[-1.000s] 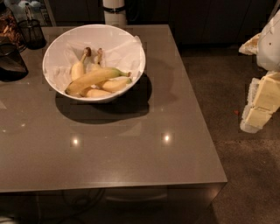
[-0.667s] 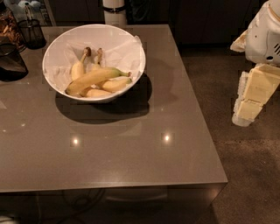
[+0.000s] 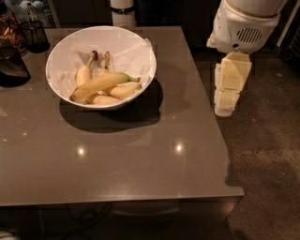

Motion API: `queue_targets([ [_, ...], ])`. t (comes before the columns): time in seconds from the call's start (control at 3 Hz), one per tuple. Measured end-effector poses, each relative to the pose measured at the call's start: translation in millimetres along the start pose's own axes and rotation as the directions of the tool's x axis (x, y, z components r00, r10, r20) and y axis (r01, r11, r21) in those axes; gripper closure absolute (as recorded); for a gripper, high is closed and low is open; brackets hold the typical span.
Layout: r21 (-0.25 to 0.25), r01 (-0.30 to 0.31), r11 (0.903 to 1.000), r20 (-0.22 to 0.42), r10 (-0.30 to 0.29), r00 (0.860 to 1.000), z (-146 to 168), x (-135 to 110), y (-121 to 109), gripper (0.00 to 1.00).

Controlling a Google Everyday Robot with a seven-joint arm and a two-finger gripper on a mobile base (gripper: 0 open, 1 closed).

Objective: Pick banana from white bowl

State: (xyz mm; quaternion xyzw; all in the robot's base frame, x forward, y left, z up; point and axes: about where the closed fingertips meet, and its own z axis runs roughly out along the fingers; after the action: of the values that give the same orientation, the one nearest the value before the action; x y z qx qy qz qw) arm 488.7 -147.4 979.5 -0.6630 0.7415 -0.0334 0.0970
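The banana (image 3: 101,83) is the longest one, yellow with a greenish stem end pointing right. It lies across several shorter bananas in the white bowl (image 3: 63,54), which is lined with crumpled white paper and stands at the back left of the grey table (image 3: 140,159). My gripper (image 3: 227,96) hangs pointing down from the white arm housing (image 3: 243,26), just off the table's right edge. It is well to the right of the bowl and holds nothing that I can see.
Dark glass containers (image 3: 11,65) and a dark mesh cup (image 3: 33,35) stand at the table's left edge. A white cylinder (image 3: 123,11) stands behind the bowl. Bare floor (image 3: 272,154) lies to the right of the table.
My arm and gripper have moved left from the right edge of view toward the table's right side. The bowl and bananas have not moved.
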Motion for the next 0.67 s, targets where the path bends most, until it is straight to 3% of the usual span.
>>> queue_targets([
  [0.33,0.030,0.005,0.9995,0.020,-0.006,1.000,0.1,-7.9,-7.5,0.00],
  [0.67,0.061,0.053,0.9967,0.078,-0.057,0.995,-1.8,-34.0,-20.9,0.00],
])
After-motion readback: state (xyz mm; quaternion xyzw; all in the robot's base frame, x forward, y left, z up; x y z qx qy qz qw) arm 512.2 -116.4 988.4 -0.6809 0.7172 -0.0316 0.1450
